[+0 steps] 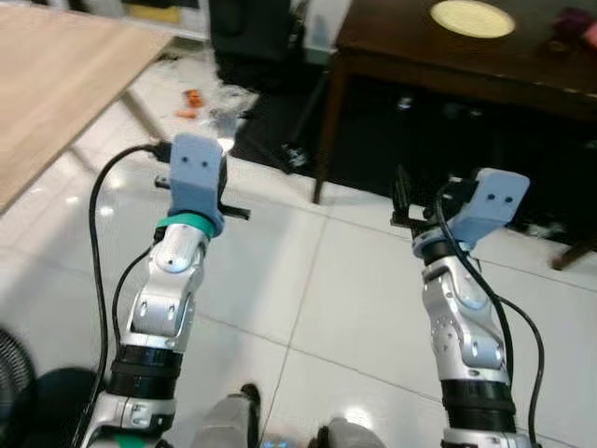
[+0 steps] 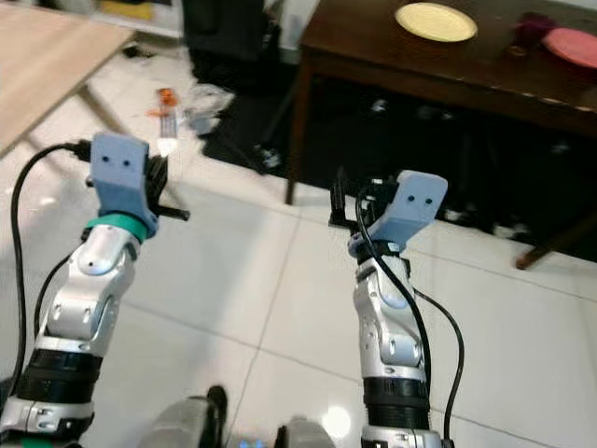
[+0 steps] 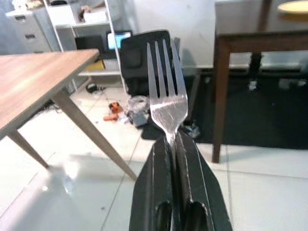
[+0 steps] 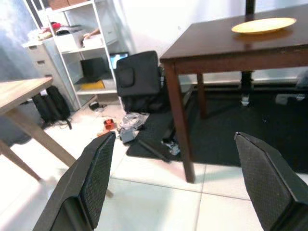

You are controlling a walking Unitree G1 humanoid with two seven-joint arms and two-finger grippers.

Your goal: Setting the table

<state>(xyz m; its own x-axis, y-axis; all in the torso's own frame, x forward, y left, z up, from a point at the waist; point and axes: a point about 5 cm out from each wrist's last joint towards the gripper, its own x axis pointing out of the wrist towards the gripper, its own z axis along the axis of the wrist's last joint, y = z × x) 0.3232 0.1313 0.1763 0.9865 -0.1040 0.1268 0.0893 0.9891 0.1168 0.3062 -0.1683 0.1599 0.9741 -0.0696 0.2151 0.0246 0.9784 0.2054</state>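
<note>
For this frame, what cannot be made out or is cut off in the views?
- Fork: its handle is buried between the left gripper fingers in the left wrist view.
- Pink plate: cut by the right eye view's edge.
- Dark object beside it on the dark table: too blurred to identify.
- Litter on the floor: too small to name.

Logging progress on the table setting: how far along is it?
Early. Done: a round yellow plate and a pink plate lie on the dark wooden table. In hand: the left gripper holds a silver metal fork. Left: reaching the table across the tiled floor and placing the fork. The right gripper is open.
</note>
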